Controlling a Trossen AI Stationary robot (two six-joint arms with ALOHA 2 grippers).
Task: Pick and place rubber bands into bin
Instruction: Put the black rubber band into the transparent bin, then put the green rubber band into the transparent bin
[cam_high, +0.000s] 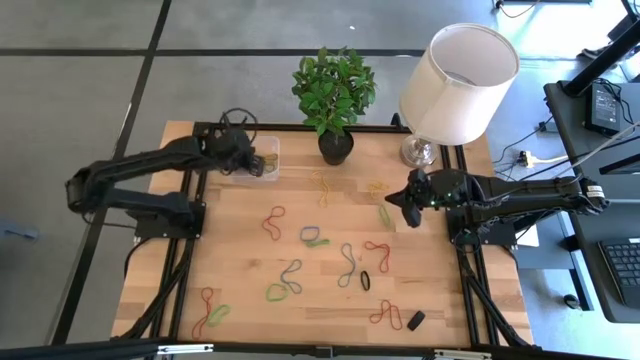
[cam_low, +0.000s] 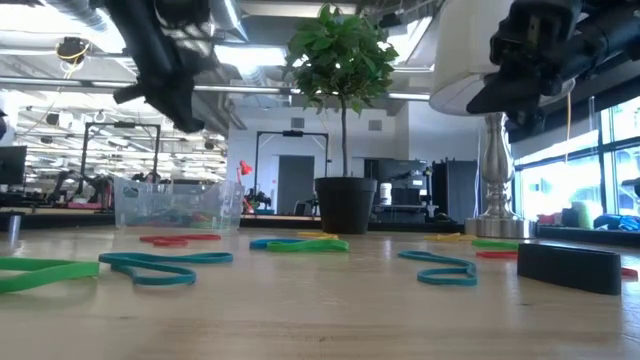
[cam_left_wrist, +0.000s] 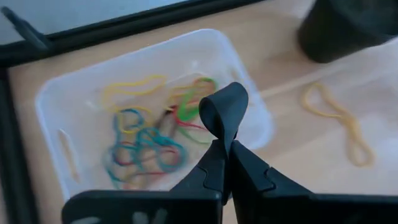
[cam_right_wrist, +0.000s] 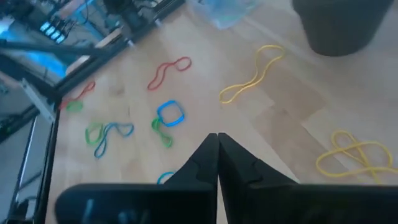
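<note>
The left gripper (cam_left_wrist: 225, 149) hangs over the small clear plastic bin (cam_left_wrist: 59, 102), its jaws pinched tight on a dark grey rubber band loop (cam_left_wrist: 224, 112) that stands above them. Below the jaws, coloured bands (cam_left_wrist: 146, 146) lie inside the bin's walls. The right gripper (cam_right_wrist: 217, 146) hovers clear above the wooden table (cam_high: 440, 290), jaws closed and empty, loose bands (cam_right_wrist: 252, 81) scattered ahead.

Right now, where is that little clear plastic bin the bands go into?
The bin sits near the table's far edge on the robot's left side, just left of the plant pot, with the left gripper hovering over it.
</note>
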